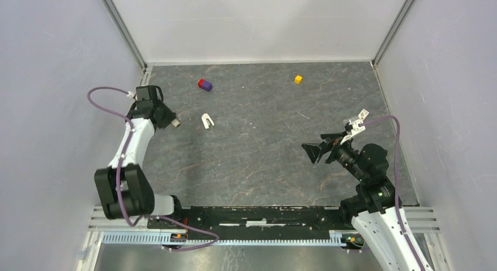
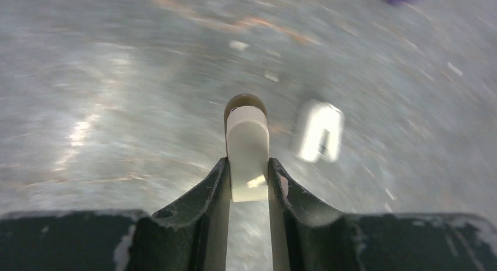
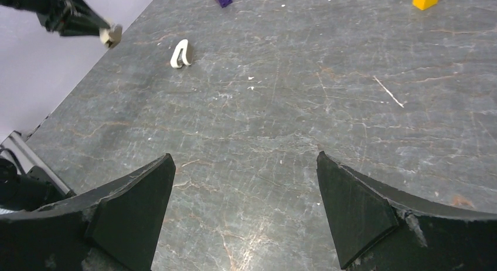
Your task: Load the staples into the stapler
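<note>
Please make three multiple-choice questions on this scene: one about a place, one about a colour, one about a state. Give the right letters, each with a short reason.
1. Where is the stapler?
A) on the table, in its left half
B) against the back wall
C) at the near right corner

2. Which colour has the lone cube toward the back?
A) green
B) yellow
C) white

3. How are the right fingers?
A) shut on a cube
B) shut on the stapler
C) wide apart, empty

Answers:
1 A: it lies on the bare table near the left fingers, which clamp a small white piece.
2 B: it shows yellow in the top and right wrist views.
3 C: only table shows between them.
</note>
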Controlling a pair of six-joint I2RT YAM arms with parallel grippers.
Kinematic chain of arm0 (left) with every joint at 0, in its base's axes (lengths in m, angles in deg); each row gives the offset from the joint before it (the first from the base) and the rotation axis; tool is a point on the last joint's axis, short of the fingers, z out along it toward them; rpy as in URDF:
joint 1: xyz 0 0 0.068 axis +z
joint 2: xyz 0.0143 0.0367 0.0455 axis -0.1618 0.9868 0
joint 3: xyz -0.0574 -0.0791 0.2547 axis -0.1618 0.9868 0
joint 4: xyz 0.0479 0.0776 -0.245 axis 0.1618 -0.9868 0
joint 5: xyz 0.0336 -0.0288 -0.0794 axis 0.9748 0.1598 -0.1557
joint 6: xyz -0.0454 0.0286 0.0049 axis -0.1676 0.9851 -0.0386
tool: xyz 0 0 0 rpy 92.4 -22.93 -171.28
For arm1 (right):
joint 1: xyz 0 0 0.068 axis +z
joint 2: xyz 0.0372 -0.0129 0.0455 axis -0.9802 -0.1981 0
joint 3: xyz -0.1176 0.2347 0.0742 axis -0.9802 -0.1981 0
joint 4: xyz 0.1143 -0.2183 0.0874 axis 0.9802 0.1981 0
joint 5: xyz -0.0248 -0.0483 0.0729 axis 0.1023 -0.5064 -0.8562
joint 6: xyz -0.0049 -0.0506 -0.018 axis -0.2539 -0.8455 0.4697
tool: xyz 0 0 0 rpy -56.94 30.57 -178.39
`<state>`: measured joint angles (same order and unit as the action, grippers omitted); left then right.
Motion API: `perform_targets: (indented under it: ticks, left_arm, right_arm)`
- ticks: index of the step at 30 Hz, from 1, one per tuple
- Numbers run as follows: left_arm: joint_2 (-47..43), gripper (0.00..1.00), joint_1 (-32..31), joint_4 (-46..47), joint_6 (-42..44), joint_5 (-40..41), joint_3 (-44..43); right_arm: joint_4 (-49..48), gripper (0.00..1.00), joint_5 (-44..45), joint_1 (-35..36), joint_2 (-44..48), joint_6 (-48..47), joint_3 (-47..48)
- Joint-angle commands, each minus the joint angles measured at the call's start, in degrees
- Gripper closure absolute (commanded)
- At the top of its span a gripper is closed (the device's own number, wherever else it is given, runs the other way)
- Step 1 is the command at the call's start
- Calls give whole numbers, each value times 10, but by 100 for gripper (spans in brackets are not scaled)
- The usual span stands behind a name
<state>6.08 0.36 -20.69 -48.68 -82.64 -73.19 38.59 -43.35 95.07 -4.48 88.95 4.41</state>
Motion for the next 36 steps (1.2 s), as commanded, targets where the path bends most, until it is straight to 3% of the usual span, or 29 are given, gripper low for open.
perform_targets:
  ticks: [1,7,10,13,17,21,26,36]
  left_arm:
    - [-87,98,-73,7,82,-188,-29]
    - [-202,98,-240,72,112,-279,22]
    - [-259,98,-274,166,96,-380,77]
    - [-303,98,-308,206,131,-426,111]
    - [-321,98,-340,241,137,-492,143]
    - [-319,98,-383,251,157,-530,146]
    - [-315,98,-418,243,191,-562,143]
    - [-301,98,-431,218,219,-612,142]
  right_arm:
    - [-73,2,-54,2,-16,3,-2]
    - [-180,4,-127,2,-68,1,-8]
    - [-225,10,-173,1,-103,-9,-10]
    - [-297,12,-222,2,-130,9,-28]
    - [-455,23,-306,4,-177,108,-63]
    - [-595,24,-357,30,-221,183,-80]
    - [-586,26,-366,93,-272,156,-50]
    - [-574,25,-331,221,-353,110,7]
